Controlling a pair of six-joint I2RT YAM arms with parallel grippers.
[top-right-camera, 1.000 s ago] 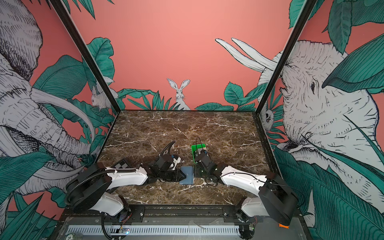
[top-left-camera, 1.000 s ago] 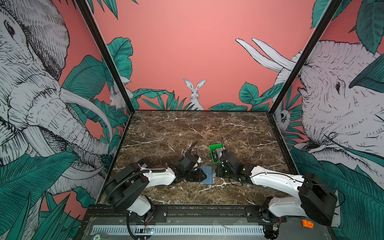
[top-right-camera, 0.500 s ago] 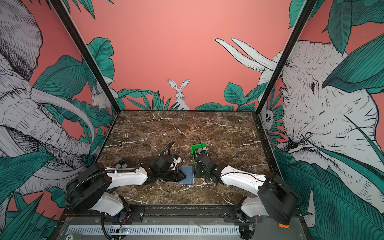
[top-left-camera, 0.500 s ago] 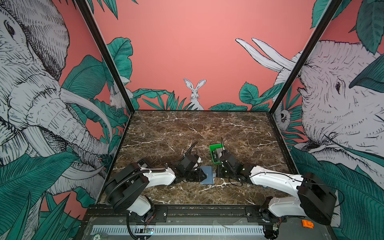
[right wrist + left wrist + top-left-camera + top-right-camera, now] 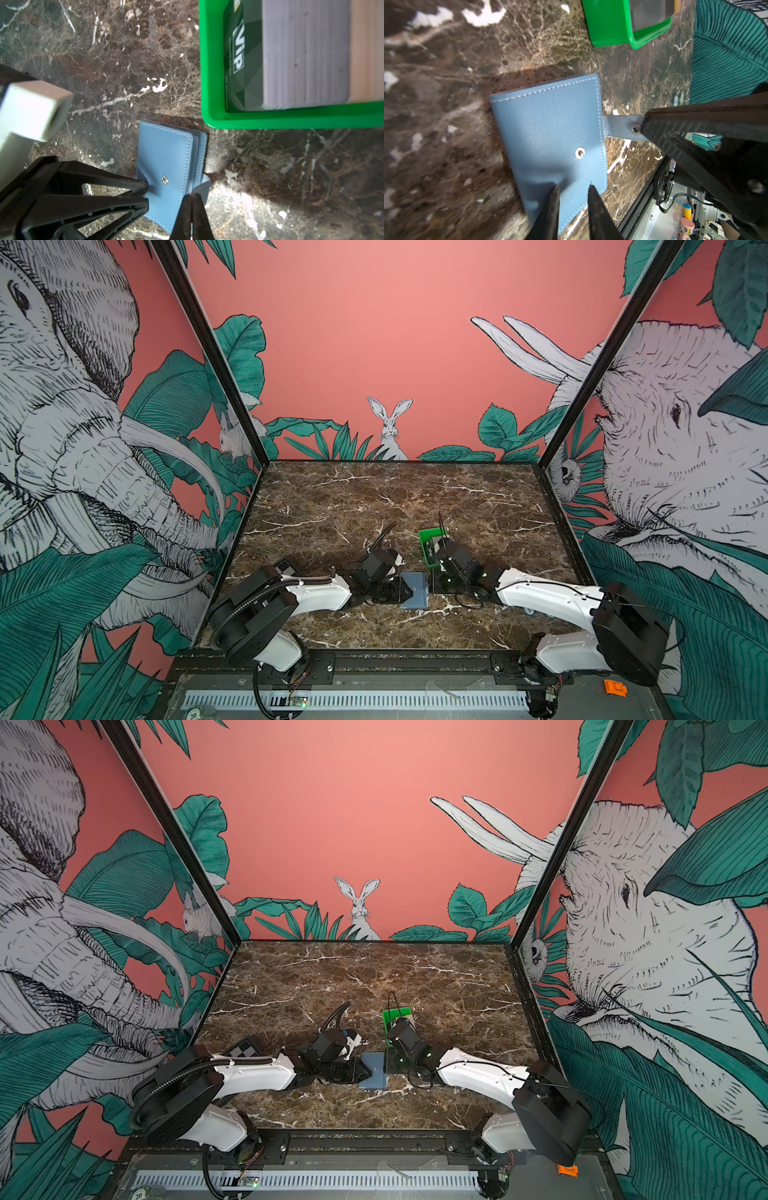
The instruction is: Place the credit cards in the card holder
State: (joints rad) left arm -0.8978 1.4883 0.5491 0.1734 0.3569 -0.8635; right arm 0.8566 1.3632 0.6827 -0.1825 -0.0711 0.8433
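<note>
Right gripper [image 5: 190, 199] is pinched fully together on the small snap tab [image 5: 618, 128] of the slate-blue stitched folding card holder [image 5: 550, 128]. The holder lies closed and flat on the brown marble-patterned desk [image 5: 374, 497]. In both top views this gripper sits at the holder's 3 o'clock edge. The tab is off the round metal stud [image 5: 579, 153] on the cover.

Left gripper [image 5: 573, 190], at the 9 o'clock side, has its jaws a narrow gap apart. Both tips press on the cover and clasp nothing.

The thin rectangular plastic credit cards [image 5: 301, 52], a dark one lettered VIP beside a grey stack, sit in the small bright-green plastic tray [image 5: 291, 120]. The tray is at about 1 o'clock from the holder, close but apart.

This looks like the opening step, with the holder pinned and unsnapped and no card taken up. The next move probably calls for getting the cover up. The left tips would have to come off it or catch its edge while the tab steadies the holder against sliding.
</note>
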